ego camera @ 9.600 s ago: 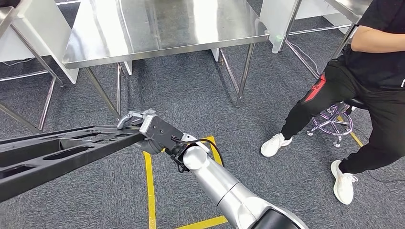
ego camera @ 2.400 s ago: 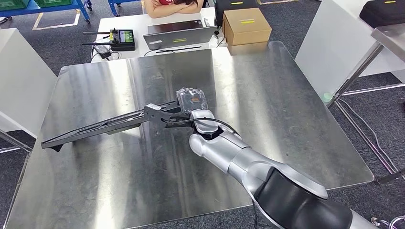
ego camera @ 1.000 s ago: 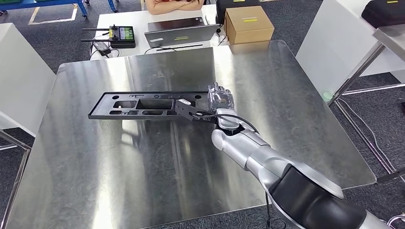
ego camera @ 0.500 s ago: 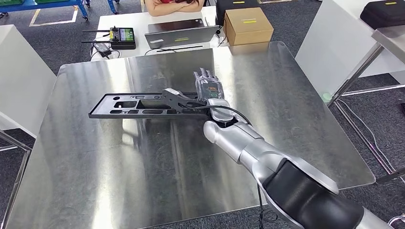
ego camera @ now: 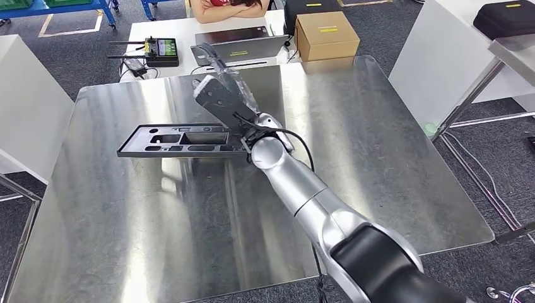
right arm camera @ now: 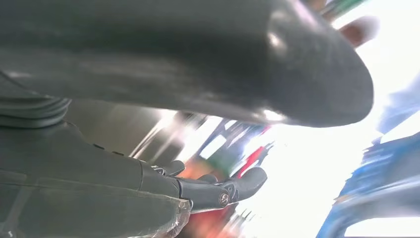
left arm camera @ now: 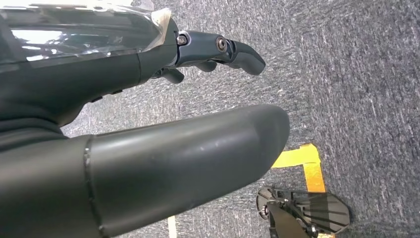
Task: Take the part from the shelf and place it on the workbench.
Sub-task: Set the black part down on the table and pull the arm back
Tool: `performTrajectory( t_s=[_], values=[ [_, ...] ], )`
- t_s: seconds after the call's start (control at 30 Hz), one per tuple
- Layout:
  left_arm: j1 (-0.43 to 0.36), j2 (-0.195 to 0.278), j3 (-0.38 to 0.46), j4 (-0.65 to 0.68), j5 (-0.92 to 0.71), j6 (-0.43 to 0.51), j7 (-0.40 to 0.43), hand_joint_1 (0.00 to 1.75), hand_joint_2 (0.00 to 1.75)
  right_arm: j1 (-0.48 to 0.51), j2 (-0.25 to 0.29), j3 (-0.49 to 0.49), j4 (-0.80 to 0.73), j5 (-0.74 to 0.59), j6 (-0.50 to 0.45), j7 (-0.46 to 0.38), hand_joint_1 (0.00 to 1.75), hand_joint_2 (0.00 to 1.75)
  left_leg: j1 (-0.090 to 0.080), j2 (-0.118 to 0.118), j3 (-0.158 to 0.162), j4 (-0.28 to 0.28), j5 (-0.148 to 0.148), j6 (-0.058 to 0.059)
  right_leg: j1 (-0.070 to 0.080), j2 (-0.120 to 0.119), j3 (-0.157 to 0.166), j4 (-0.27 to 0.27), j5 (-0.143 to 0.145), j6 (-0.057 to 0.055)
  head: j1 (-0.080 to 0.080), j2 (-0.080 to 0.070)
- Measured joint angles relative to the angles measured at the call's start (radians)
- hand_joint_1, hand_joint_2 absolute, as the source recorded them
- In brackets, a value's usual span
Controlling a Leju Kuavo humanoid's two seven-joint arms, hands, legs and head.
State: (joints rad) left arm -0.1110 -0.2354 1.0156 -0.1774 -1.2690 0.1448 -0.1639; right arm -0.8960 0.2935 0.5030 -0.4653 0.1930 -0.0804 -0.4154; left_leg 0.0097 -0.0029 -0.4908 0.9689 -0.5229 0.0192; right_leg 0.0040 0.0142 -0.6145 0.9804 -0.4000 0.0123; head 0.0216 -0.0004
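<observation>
A steel workbench [ego camera: 378, 164] stands on grey carpet [ego camera: 479, 164]. A long black part [ego camera: 180, 140] lies flat on its far left half. Behind it a white table [ego camera: 183, 31] carries a laptop [ego camera: 238, 45], a cardboard box [ego camera: 327, 35] and a controller [ego camera: 159, 49].

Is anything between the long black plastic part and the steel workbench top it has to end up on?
Nothing visible. The long black plastic part already lies flat on the steel workbench top, near its far side. The right hand is raised above the part's right end, holding nothing.
</observation>
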Motion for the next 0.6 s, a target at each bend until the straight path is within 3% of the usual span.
performTrajectory(
  t_s=[0.1,0.23,0.3,0.43,0.6],
  values=[
    [-0.001,0.0,0.006,0.0,0.01,0.011,0.012,0.0,0.0,0.076,0.033,-0.042,-0.115,-0.132,0.163,-0.075,0.0,0.0,0.0,-0.001,0.0,0.0,0.0,0.0,0.0,-0.001,0.0,0.0,0.0,0.0,0.0,0.0],
    [0.0,0.0,0.02,0.0,0.03,0.029,0.023,0.0,0.0,0.12,0.054,-0.052,-0.21,-0.239,0.262,-0.09,0.0,0.0,0.0,0.0,0.0,0.0,0.0,0.0,0.0,0.0,0.001,0.0,0.0,0.0,0.0,0.0],
    [0.0,0.0,0.036,0.0,0.06,0.049,0.038,0.0,0.0,0.125,0.062,-0.034,-0.245,-0.353,0.32,-0.096,0.0,0.0,0.0,0.0,0.0,0.0,0.0,0.0,0.0,0.0,0.001,0.0,0.0,0.0,0.0,0.0],
    [-0.003,-0.003,0.094,0.0,0.128,0.102,0.067,0.0,0.0,0.119,0.073,0.123,-0.333,-0.645,0.344,-0.09,0.0,0.0,0.0,0.0,0.002,0.0,0.0,0.0,0.0,0.0,0.002,0.0,0.0,0.0,0.0,0.0],
    [-0.003,-0.01,0.145,0.0,0.154,0.124,0.073,0.0,0.0,0.116,0.073,0.315,-0.418,-0.74,0.346,-0.092,0.0,0.0,0.0,0.0,0.002,0.0,0.0,0.0,0.0,-0.001,0.003,0.0,0.0,0.0,0.0,0.0]
  ],
)
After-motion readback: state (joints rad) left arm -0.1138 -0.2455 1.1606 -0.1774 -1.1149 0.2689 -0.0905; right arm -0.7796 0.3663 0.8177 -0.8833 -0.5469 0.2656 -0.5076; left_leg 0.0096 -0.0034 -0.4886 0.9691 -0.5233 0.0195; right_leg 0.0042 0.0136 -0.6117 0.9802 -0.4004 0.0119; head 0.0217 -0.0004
